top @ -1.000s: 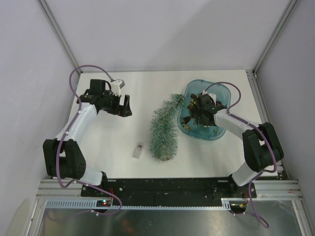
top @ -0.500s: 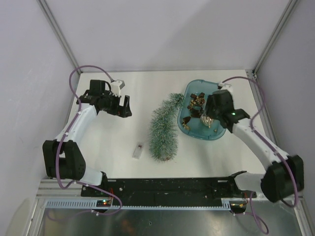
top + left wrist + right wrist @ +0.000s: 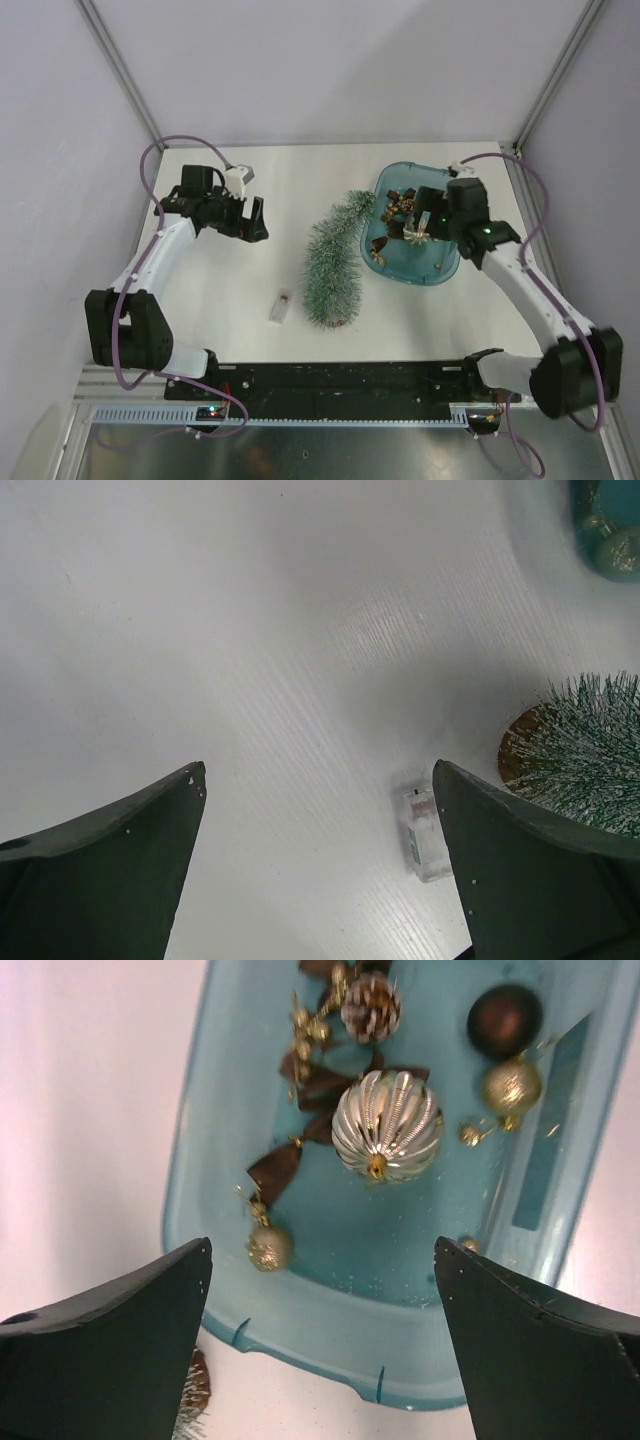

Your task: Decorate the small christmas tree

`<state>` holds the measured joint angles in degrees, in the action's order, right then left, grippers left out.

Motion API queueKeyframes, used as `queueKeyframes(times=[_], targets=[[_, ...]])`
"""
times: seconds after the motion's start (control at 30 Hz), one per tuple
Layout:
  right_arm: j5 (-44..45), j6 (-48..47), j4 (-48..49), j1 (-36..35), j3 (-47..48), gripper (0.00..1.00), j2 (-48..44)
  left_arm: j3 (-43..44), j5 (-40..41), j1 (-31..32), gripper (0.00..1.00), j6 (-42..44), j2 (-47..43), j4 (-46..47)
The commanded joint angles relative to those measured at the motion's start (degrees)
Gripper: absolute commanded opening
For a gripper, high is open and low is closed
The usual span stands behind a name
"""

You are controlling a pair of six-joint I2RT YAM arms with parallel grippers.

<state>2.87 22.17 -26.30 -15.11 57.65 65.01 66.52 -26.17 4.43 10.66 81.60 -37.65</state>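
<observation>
The small christmas tree (image 3: 332,262) lies flat between the left gripper (image 3: 318,768) and right gripper (image 3: 322,1244), both spread, apparently empty.

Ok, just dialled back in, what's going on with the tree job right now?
No decorating has happened yet, as far as the top view shows. The small christmas tree lies on its side in the middle of the table, bare. The right claw hangs open and empty over the blue tray, just above a silver ribbed bauble. The left claw is open over bare table, with a small clear box nearby.
</observation>
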Motion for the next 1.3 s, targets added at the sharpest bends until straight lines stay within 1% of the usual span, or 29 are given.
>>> queueKeyframes(times=[0.0, 0.17, 0.3, 0.47, 0.63, 1.0, 1.03, 1.1, 1.2, 1.27], targets=[[4.1, -1.1, 4.7, -2.2, 1.0, 0.99, 8.2, -1.1, -1.3, -0.3, 1.00, 1.4, -2.8, 1.0], [7.2, -3.6, 6.4, -1.6, 3.6, 0.99, 20.1, -1.7, -0.5, -0.3, 1.00, 1.7, -3.2, 1.3], [8.8, -4.4, 5.8, -1.5, 4.3, 0.99, 25.1, -1.8, -0.1, -0.3, 1.00, 2.1, -3.5, 1.4], [9.5, -5.1, 2.6, -2.1, 4.3, 0.99, 27.1, -2.0, 0.4, -0.3, 1.00, 2.6, -3.1, 1.7], [10.0, -4.9, -1.2, -3.4, 4.2, 0.99, 27.0, -2.2, 0.4, -0.3, 1.00, 2.5, -3.0, 2.1], [8.5, -3.7, -4.6, -5.4, 3.4, 0.99, 25.8, -3.0, 0.7, -0.2, 1.00, 2.8, -3.8, 2.4], [8.3, -3.6, -4.6, -5.4, 3.1, 0.98, 25.7, -3.0, 0.7, -0.2, 1.00, 2.8, -3.8, 2.4], [8.1, -3.3, -4.6, -5.2, 3.0, 0.92, 25.5, -3.0, 0.6, -0.2, 1.00, 2.9, -3.9, 2.5], [7.6, -2.7, -4.5, -4.5, 2.9, 0.79, 25.0, -3.0, 0.7, -0.3, 1.00, 2.9, -4.1, 2.5], [7.0, -2.6, -4.6, -3.9, 2.9, 0.73, 24.5, -3.0, 0.7, -0.2, 1.00, 2.9, -4.3, 2.5]])
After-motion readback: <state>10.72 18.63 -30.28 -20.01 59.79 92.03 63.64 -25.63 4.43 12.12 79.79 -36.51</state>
